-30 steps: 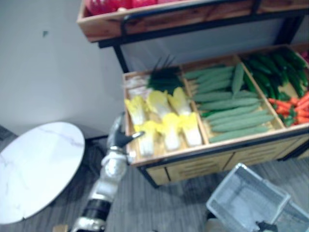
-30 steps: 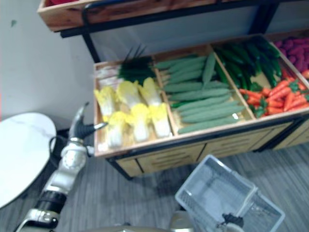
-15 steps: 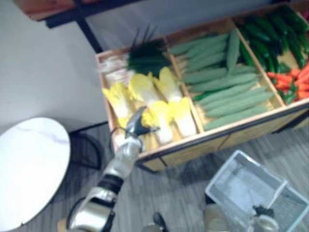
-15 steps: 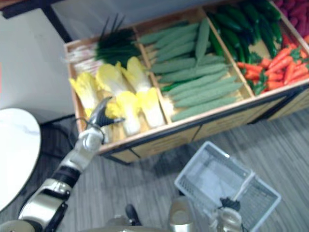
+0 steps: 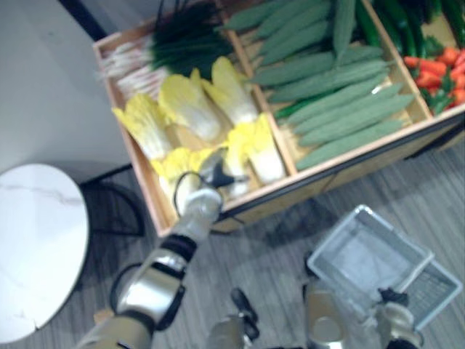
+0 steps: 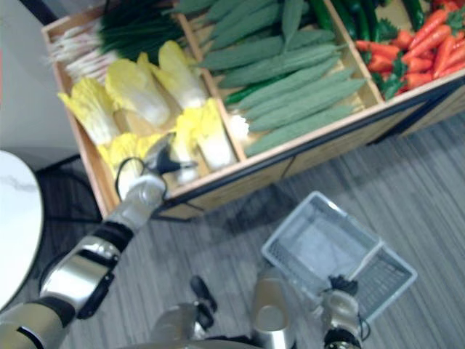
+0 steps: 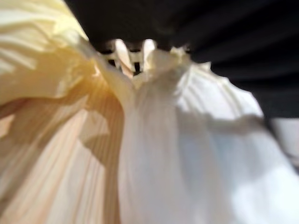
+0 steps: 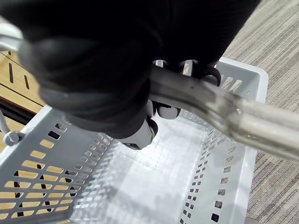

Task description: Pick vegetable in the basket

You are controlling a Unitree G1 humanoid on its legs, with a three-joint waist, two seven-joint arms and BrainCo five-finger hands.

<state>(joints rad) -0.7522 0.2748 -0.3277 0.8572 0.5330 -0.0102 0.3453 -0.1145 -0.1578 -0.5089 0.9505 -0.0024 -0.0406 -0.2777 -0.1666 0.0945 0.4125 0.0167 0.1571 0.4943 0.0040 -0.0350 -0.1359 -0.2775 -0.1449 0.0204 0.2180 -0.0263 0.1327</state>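
Observation:
Pale yellow napa cabbages (image 5: 185, 109) lie in the left compartment of the wooden crate (image 5: 341, 161). My left hand (image 5: 213, 171) has reached in over the crate's front rim and rests on the front cabbages (image 6: 128, 149). The left wrist view has cabbage leaves (image 7: 177, 149) pressed right up against it. A grey plastic basket (image 5: 367, 258) hangs low over the floor at the lower right. Its plastic handle (image 8: 210, 100) is in my right hand (image 8: 93, 70), whose fingers curl round it. The basket (image 8: 140, 177) has nothing in it.
Long pale green cucumbers (image 5: 334, 94) fill the middle compartment; green onions (image 5: 174, 36) lie behind the cabbages. Carrots (image 5: 443, 65) and dark cucumbers (image 5: 392, 14) sit further right. A round white table (image 5: 36, 240) stands at the left. Grey plank floor lies below the crate.
The camera has tilted down, so the whole picture has shifted. My left hand has gone from the crate's left front corner in over the front cabbages. The basket stays in my right hand.

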